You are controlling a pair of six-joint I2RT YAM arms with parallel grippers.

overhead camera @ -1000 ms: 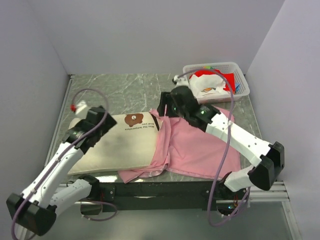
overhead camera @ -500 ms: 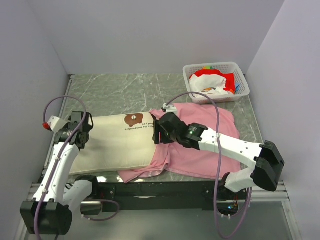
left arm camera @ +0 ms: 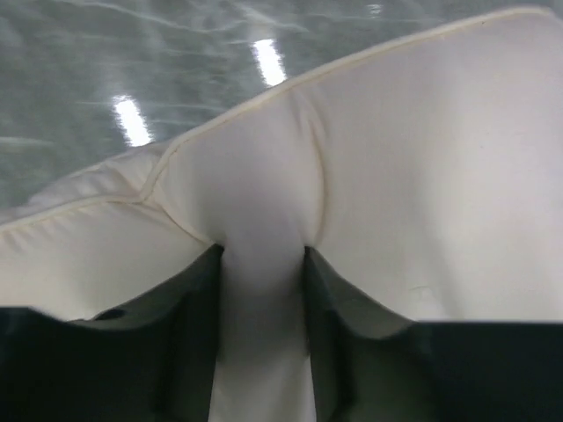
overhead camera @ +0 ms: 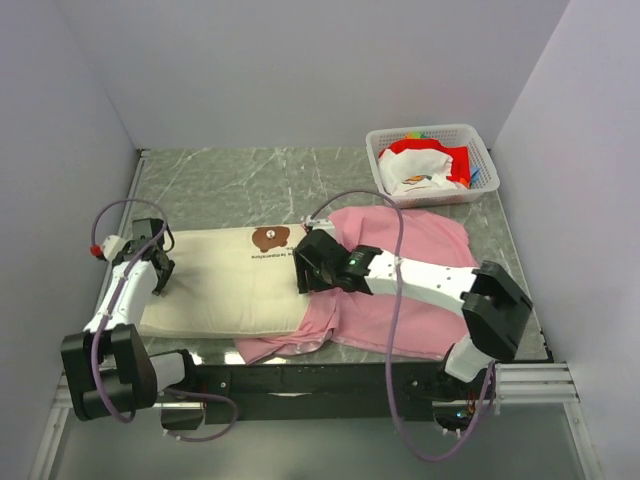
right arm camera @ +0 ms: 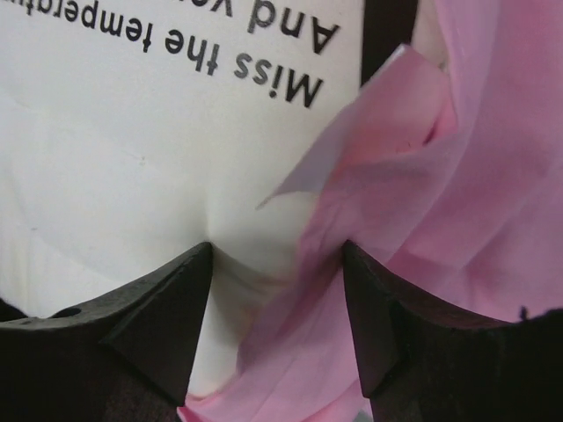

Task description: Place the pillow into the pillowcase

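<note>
The cream pillow lies flat at the left of the table, its brown bear mark near the far edge. Its right end goes under the pink pillowcase, which is spread to the right. My left gripper is at the pillow's left end. In the left wrist view the gripper is shut on a pinched fold of the pillow. My right gripper sits where the two meet. In the right wrist view the gripper is open, with its fingertips pressed into the pillow and the pillowcase hem bunched between them.
A white basket with red and white cloth stands at the back right corner. Grey marble tabletop shows behind the pillow. Walls close in the left, back and right sides. A black rail runs along the near edge.
My left arm swung out to the pillow's left end and its gripper closed on the pillow. My right gripper came down and left from above the pillowcase onto the pillow's right end.
</note>
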